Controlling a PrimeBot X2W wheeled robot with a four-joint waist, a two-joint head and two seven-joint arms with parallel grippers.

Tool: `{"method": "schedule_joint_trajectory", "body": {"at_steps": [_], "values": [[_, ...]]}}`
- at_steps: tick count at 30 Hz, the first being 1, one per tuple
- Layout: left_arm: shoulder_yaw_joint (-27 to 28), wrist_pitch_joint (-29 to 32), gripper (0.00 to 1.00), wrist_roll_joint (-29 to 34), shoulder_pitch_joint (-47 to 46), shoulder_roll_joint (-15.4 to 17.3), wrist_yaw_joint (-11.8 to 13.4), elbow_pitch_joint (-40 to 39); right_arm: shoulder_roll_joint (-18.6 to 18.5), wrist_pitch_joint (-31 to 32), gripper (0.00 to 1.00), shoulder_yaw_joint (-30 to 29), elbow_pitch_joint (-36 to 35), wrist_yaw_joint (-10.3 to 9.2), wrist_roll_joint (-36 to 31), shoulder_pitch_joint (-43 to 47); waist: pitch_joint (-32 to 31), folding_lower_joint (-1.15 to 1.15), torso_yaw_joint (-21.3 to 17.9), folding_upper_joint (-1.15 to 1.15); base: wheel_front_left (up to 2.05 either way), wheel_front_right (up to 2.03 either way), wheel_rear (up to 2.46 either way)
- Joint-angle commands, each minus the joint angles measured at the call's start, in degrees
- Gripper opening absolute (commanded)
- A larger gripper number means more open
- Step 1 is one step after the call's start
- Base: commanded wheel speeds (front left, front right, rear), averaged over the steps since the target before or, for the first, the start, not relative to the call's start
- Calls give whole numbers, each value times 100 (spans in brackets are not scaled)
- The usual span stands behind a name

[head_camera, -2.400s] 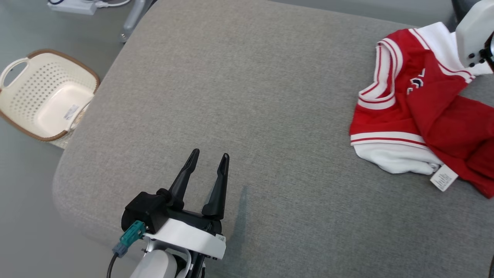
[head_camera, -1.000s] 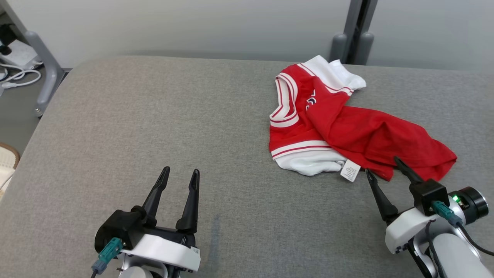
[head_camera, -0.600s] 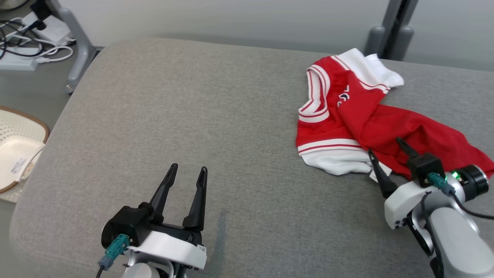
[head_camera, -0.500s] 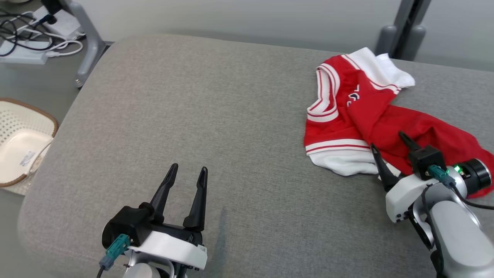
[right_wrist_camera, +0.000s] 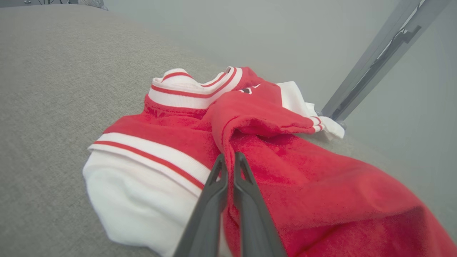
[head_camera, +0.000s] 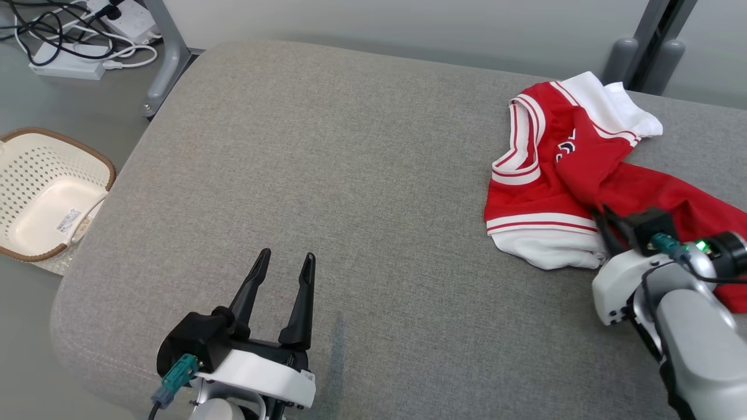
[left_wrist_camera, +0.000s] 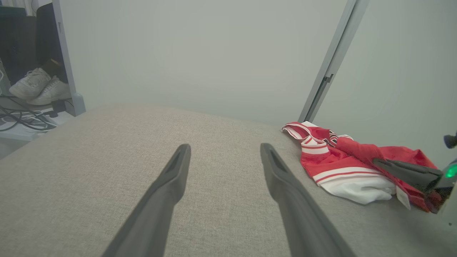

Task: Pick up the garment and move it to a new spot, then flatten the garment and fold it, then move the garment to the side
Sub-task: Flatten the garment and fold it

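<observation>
Nearest the robot, the left pincer (head_camera: 288, 255) hovers over the front of the grey fabric-covered bench (head_camera: 350, 163), its two dark fingers apart and holding nothing. In its own wrist view that pincer (left_wrist_camera: 225, 146) points across bare grey cloth, well apart from the garment (left_wrist_camera: 335, 164).

Off to the right, the right pincer (head_camera: 607, 217) has its tips at the near edge of the garment (head_camera: 543, 198). In the right wrist view its fingers are drawn together – clamped on a raised fold of red cloth (right_wrist_camera: 230, 155), just beside the white band with a red stripe.

The garment (right_wrist_camera: 285, 171) is a red top with white, red-striped trim. It lies crumpled on the right part of the bench, toward the far edge, with a white sleeve at its near left and a second white piece at its far end. A striped collar curls up on its left side, and red fabric trails away to the right. In the left wrist view a white care label (left_wrist_camera: 402, 197) sticks out at the near side.

Left of the bench, on the floor, stands a cream perforated basket (head_camera: 35, 175) with a brown rim. Farther back there are a metal leg (head_camera: 166, 64), a white power strip (head_camera: 67, 69) with tangled cables, and – behind the garment – a grey post (head_camera: 642, 52) against a pale wall.
</observation>
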Motion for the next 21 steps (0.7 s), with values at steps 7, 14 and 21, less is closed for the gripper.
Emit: {"method": "schedule_joint_trajectory", "body": {"at_steps": [7, 14, 21], "values": [[-27, -15, 100, -130, 0, 23, 96, -41, -584, 183, 0, -3, -264, -2, -176, -583, -74, 0, -134, 0, 0, 0, 0], [-209, -15, 100, -236, -122, 24, 93, -104, -1804, 926, 0, 712, -430, -3, 126, -1622, 58, 0, -36, 0, 0, 0, 0], [-361, -14, 100, -349, -213, 22, 74, -84, -2806, 1438, 65, 1468, 135, -3, 583, -2666, 308, 0, 287, 0, 0, 0, 0]]}}
